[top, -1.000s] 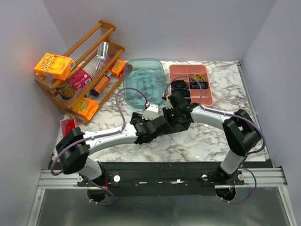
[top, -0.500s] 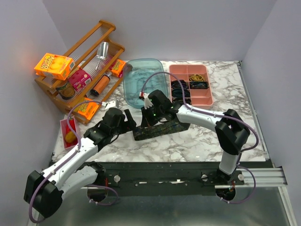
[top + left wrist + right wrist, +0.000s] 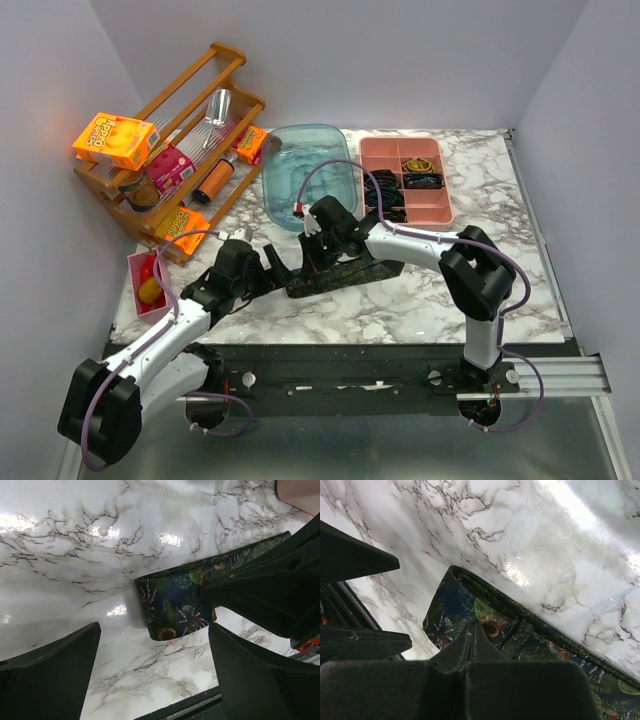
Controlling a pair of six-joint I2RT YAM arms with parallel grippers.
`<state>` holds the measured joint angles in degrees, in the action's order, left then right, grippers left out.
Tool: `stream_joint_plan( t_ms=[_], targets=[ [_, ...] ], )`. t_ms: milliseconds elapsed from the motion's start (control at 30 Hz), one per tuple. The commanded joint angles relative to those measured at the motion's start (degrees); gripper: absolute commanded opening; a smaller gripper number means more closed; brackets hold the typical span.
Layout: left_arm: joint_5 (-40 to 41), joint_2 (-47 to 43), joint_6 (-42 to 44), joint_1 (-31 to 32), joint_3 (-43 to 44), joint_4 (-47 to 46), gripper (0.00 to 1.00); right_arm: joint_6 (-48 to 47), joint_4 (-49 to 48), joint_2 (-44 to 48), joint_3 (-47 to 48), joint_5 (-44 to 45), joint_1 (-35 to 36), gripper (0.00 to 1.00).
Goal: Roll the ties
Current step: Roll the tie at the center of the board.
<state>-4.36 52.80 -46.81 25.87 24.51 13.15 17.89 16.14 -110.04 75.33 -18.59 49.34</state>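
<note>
One tie (image 3: 345, 275), dark blue with a leaf-and-flower print, lies on the marble table, running diagonally from near left to far right. Its near end is folded over (image 3: 172, 605). My right gripper (image 3: 314, 262) is shut, its tips (image 3: 470, 630) pressed down on that folded end (image 3: 520, 630); no fabric shows between the fingers. My left gripper (image 3: 282, 264) is open and empty just left of the tie's end, with its fingers (image 3: 50, 672) wide apart low over bare marble. Its midpoint (image 3: 155, 675) lies short of the tie.
A teal bin (image 3: 305, 180) stands behind the grippers. A pink compartment tray (image 3: 432, 208) at the back right holds dark rolled items. A wooden rack (image 3: 180, 150) with boxes and bottles is at the back left. A small pink tray (image 3: 140, 268) sits at the left edge.
My left arm has pulled back to the left, uncovering the tie. My right gripper has moved left along the tie to its near end. In the last half second both shifted only slightly.
</note>
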Motion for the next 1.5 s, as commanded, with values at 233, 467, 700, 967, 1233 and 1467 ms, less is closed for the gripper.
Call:
stream_joint_plan(
  t_ms=[233, 467, 700, 967, 1233, 1467],
  targets=[
    [-6.54, 3.8, -3.55, -0.47, -6.76, -16.21, 0.99, 0.65, 1.7, -0.96, -3.61, 5.32, 0.05, 0.01],
    [-8.73, 7.05, -6.1, -0.47, -9.3, -25.53, 0.96, 1.18, 1.7, -1.58, -4.31, 6.11, 0.05, 0.01],
    [-10.58, 12.94, -8.39, -0.47, -10.45, -33.26, 0.8, 1.09, 1.61, -3.16, -4.31, 4.0, -0.74, 0.01],
    [-11.9, 14.26, -12.25, -0.47, -14.23, -39.59, 0.71, 1.53, 1.52, -3.52, -5.02, 2.86, -1.44, 0.01],
    [-13.22, 19.88, -16.47, -0.29, -16.43, -50.49, 0.64, 1.89, 0.91, -2.99, -5.72, 2.51, -1.53, 0.01],
    [-12.52, 23.05, -17.18, 0.59, -16.25, -54.98, 0.47, 2.06, 0.82, -2.64, -5.98, 2.42, -1.53, 0.01]
  ],
)
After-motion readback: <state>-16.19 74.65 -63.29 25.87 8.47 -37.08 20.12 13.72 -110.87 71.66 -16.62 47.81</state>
